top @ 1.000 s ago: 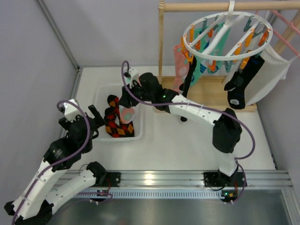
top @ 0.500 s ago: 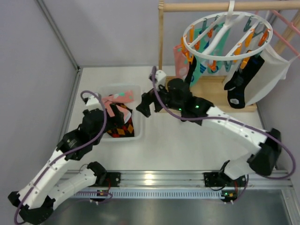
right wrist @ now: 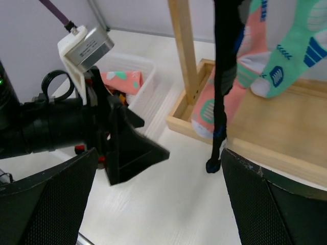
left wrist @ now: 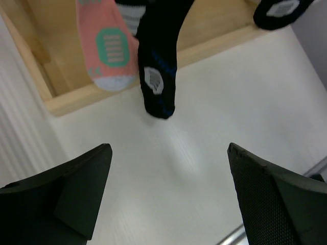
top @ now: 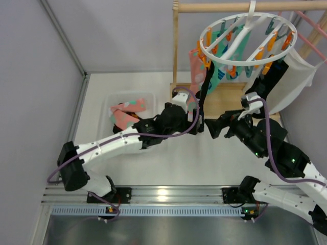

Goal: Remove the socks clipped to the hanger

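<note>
The hanger (top: pixel 248 38), a round white ring with orange and teal pegs, hangs from the wooden rail at top right. Clipped to it are a pink sock (top: pixel 195 61), a long black sock (top: pixel 207 84), mint-teal socks (top: pixel 223 64) and another black sock (top: pixel 260 94). My left gripper (top: pixel 197 122) is open beside the long black sock's toe (left wrist: pixel 158 76) and holds nothing (left wrist: pixel 168 194). Just right of that sock, my right gripper (top: pixel 215 126) is open and empty (right wrist: pixel 158 199). In the right wrist view the black sock (right wrist: pixel 222 92) dangles ahead, the pink sock (right wrist: pixel 219 107) behind it.
A white bin (top: pixel 110 102) at the left holds pink socks (top: pixel 125 115). The wooden stand's base (top: pixel 230 102) and post (top: pixel 176 46) lie behind the grippers. A large white cloth (top: pixel 299 81) hangs at far right. The left arm's fingers (right wrist: pixel 127 148) show in the right wrist view.
The right gripper let a pink sock go into the bin, opened, and swung right to the stand. The left arm reached from the bin's left side across to the hanging black sock.
</note>
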`<control>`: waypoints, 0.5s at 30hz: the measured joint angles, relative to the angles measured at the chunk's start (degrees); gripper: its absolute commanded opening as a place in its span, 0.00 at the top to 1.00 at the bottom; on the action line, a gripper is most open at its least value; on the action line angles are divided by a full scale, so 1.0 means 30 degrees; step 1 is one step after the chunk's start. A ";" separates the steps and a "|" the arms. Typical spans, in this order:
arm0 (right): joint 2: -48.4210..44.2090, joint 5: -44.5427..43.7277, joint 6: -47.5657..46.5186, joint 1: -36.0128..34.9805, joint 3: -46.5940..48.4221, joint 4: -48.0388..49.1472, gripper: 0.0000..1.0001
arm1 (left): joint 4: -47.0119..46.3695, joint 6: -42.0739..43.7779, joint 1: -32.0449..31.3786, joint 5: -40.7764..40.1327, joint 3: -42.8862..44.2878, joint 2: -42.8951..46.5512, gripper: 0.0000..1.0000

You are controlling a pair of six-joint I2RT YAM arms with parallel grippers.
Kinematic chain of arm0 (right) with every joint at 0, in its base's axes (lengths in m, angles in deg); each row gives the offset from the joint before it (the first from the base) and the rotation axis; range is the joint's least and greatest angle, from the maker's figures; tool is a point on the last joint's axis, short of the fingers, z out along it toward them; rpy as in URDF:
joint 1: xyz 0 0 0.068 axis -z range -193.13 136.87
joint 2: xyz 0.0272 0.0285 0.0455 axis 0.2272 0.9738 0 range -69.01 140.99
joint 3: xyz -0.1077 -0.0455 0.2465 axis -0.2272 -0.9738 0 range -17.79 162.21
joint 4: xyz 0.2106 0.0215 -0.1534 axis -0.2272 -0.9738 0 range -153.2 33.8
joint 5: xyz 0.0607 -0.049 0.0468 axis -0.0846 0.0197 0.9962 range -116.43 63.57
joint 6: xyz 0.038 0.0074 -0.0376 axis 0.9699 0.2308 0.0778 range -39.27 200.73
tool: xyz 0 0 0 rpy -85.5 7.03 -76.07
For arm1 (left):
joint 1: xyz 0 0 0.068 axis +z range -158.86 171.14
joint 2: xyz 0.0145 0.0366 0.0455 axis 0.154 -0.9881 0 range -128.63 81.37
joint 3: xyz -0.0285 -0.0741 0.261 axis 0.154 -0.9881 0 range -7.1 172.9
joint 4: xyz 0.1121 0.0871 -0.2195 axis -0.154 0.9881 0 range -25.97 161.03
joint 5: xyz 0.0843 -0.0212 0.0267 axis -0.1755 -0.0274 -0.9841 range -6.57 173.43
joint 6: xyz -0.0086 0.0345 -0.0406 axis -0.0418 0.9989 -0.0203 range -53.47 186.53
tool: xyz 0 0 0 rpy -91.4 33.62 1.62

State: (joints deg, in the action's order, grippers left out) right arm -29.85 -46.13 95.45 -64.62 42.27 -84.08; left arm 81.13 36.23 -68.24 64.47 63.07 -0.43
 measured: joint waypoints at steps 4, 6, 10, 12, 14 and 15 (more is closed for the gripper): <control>-0.1450 -0.1086 0.0270 0.0007 -0.0124 -0.1107 0.00 | -0.1974 0.1137 0.0095 -0.1508 0.2914 -0.3512 0.02; -0.2076 -0.1217 0.0306 0.0007 -0.0124 -0.1450 0.00 | -0.2907 0.1763 0.0168 -0.2251 0.4044 -0.5166 0.02; -0.3016 -0.1137 0.0299 0.0007 -0.0124 -0.1851 0.01 | -0.3781 0.3038 0.0175 -0.3483 0.6025 -0.7934 0.08; -0.3555 -0.0845 0.0277 0.0007 -0.0124 -0.2040 0.01 | -0.4226 0.3738 0.0168 -0.4663 0.7089 -0.9581 0.36; -0.3665 -0.0750 0.0262 0.0007 -0.0124 -0.2033 0.01 | -0.4291 0.3810 0.0168 -0.5049 0.7111 -0.9850 0.54; -0.3723 -0.0663 0.0226 0.0007 -0.0124 -0.2047 0.00 | -0.4342 0.3891 0.0168 -0.5370 0.7104 -1.0010 0.59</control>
State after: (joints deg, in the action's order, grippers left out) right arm -41.02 -48.12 96.12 -64.60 41.89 -90.22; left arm 68.11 47.90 -67.73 48.36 84.38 -30.46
